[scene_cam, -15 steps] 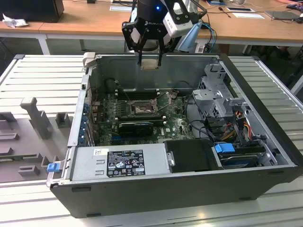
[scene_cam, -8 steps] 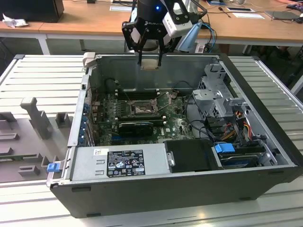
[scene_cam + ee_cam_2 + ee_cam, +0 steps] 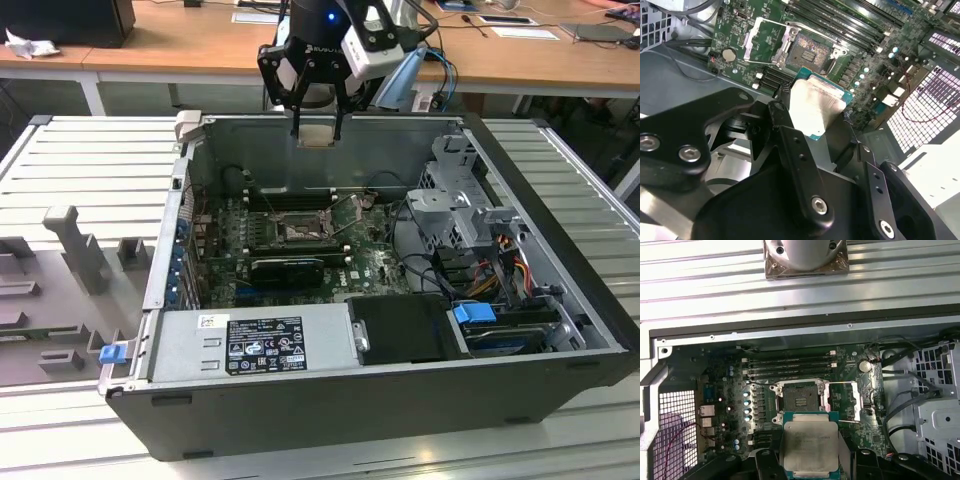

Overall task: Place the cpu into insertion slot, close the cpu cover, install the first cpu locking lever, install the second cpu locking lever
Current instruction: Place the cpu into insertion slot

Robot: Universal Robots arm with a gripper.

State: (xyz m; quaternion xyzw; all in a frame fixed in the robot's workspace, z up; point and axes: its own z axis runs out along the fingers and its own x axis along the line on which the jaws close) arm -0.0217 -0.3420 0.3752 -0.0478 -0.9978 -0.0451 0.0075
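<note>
Pale silvery-beige metal is the face of the cpu (image 3: 810, 447), a small flat square with faint darker smudges across it and a thin teal-green border showing along its edges in both wrist views. My hand (image 3: 317, 134) is clamped on it, the black fingers (image 3: 795, 150) pressing on two opposite edges so that the metal face stays bare between them. In the exterior view I hold the chip up in the air, over the far wall of the open case (image 3: 560, 300), well above the green board (image 3: 375, 262) and touching nothing but my fingers. The case lies on its side on a ribbed grey metal desk (image 3: 90, 170). The slot (image 3: 801, 401) sits in the middle of the board, uncovered: a dark square rim around a greyish centre, with nothing in it. In the first wrist view it lies just beyond the chip's edge, apart from it. The cover (image 3: 842, 400) is swung open and rests beside the slot, a thin silvery frame with a square opening through which the green of the board shows; a round coin battery (image 3: 865, 365) lies a little past it. Long black memory slots (image 3: 790, 365) run along the slot's other side. A long black card (image 3: 288, 268) stands on the board near the slot in the exterior view.
</note>
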